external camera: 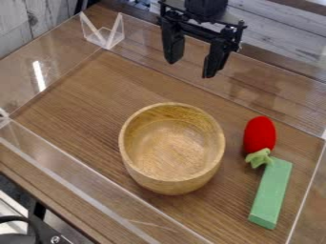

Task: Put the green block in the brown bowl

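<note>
The green block [272, 193] is a flat light-green bar lying on the wooden table at the right, just right of the brown bowl [173, 147]. That round wooden bowl sits mid-table and holds nothing. My gripper [192, 55] hangs open at the top of the view, its two black fingers spread apart with nothing between them, well above and behind both the bowl and the block.
A red strawberry toy [260, 135] with green leaves lies at the block's far end, touching it. Clear plastic walls [51, 152] fence the table on the left and front, and a clear bracket [102, 31] stands at the back left.
</note>
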`<move>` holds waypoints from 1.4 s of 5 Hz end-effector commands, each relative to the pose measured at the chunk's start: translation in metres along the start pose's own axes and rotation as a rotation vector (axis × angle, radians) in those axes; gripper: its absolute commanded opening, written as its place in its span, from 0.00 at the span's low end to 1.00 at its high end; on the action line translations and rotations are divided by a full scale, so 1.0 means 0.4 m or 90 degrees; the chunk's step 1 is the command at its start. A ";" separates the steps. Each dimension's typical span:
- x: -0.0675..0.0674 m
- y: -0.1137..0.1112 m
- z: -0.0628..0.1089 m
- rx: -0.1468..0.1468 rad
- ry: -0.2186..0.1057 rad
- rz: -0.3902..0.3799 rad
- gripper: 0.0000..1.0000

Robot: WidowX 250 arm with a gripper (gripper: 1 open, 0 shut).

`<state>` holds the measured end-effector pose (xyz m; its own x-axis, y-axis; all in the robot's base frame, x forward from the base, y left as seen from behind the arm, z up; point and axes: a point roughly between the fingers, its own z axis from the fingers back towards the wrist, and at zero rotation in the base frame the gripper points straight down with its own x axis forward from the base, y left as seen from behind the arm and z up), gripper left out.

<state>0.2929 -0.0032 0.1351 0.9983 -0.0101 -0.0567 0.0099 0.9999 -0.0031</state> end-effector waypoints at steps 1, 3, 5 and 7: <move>-0.031 -0.027 -0.048 -0.006 0.021 0.023 1.00; -0.077 -0.240 -0.080 -0.027 0.023 -0.016 1.00; -0.089 -0.378 -0.107 -0.040 0.016 -0.080 1.00; -0.097 -0.384 -0.181 -0.043 0.013 -0.048 1.00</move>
<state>0.2450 -0.1526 0.0557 0.9906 -0.0820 -0.1098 0.0756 0.9953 -0.0613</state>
